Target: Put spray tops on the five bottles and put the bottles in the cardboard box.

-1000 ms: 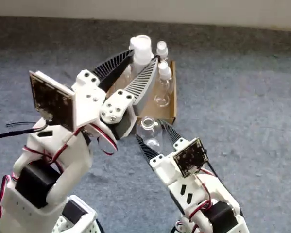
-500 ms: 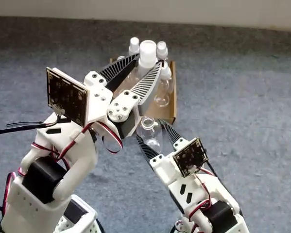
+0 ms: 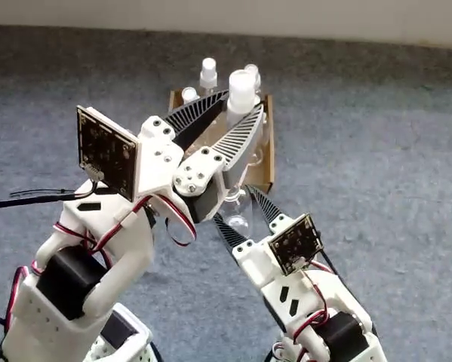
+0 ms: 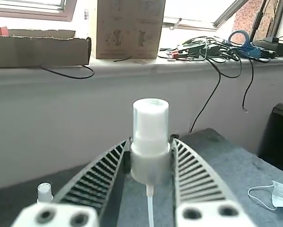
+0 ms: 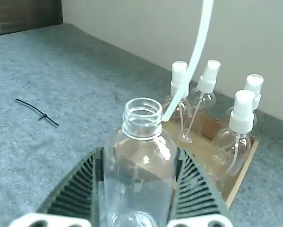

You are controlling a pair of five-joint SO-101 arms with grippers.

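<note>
The left gripper (image 3: 243, 102) is clenched on a spray top (image 3: 241, 84), with its ribbed fingers (image 4: 96, 177) pressing the collar from both sides. The top stands upright and its thin white tube (image 4: 150, 208) hangs straight down between the fingers.

The right gripper (image 5: 140, 158) grasps an open bottle (image 5: 140, 175) around the body. The bottle is upright and clear, and its mouth is uncapped. In the high view the top hangs above the bottle's 12 o'clock side, over the far end of the box (image 3: 269, 154). From the right wrist, the tube comes down at a slant and its end meets the right edge of the bottle's rim. I cannot tell whether the tip is inside the mouth or just behind it.

The box lies on the grey tabletop (image 3: 376, 136) at 12 o'clock from the right gripper, just beside the held bottle. Four capped bottles (image 5: 235, 142) stand upright inside it, close together, each with a white sprayer on.

A black cable tie (image 5: 37, 113) lies on the tabletop well apart from the bottle. A face mask (image 4: 273, 195) rests on the tabletop, well apart from the left gripper.
</note>
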